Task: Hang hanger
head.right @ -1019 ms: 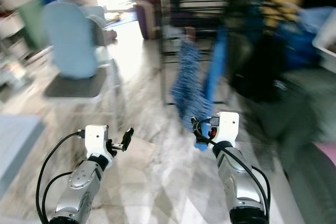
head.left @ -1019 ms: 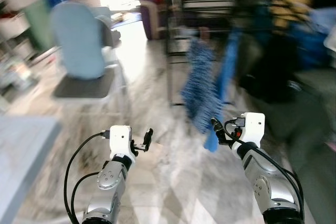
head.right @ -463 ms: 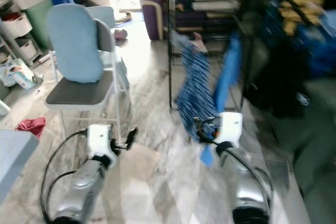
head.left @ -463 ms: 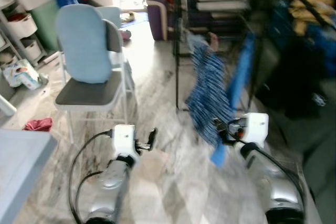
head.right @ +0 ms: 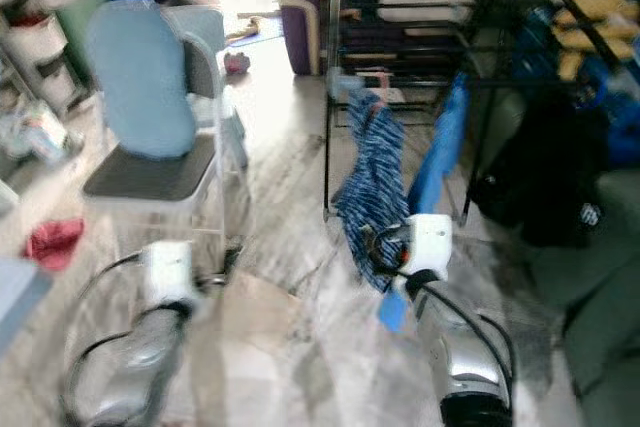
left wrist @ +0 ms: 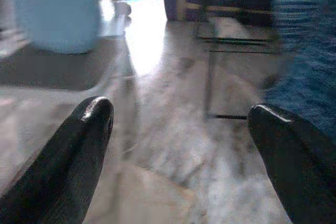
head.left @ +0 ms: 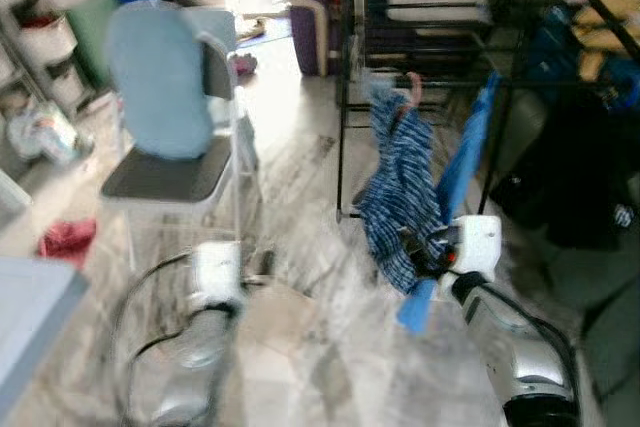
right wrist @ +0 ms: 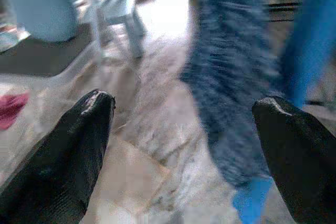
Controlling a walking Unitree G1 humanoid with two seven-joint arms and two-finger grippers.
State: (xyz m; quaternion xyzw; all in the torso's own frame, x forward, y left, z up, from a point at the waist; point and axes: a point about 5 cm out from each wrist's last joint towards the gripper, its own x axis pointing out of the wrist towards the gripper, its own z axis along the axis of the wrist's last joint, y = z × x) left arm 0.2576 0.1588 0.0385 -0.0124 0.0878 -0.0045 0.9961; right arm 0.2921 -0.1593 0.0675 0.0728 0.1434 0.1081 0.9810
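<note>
Right end effector (right wrist: 178,129), lower right, fingers spread and empty; left end effector (left wrist: 176,129), lower left, likewise spread and empty. Beyond, centre frame, a blue striped fabric garment (head.left: 400,187) droops from a pink hooked hanger (head.left: 410,87) on the black metal drying rack (head.left: 440,7). Judged light and limp; grasp the stiff hanger neck, not the cloth. Pale blue chair (head.left: 160,87) upper left.

Two silver arms reach forward at waist height, the left gripper (left wrist: 178,129) and right gripper (right wrist: 181,129) each with black fingers spread wide apart.
</note>
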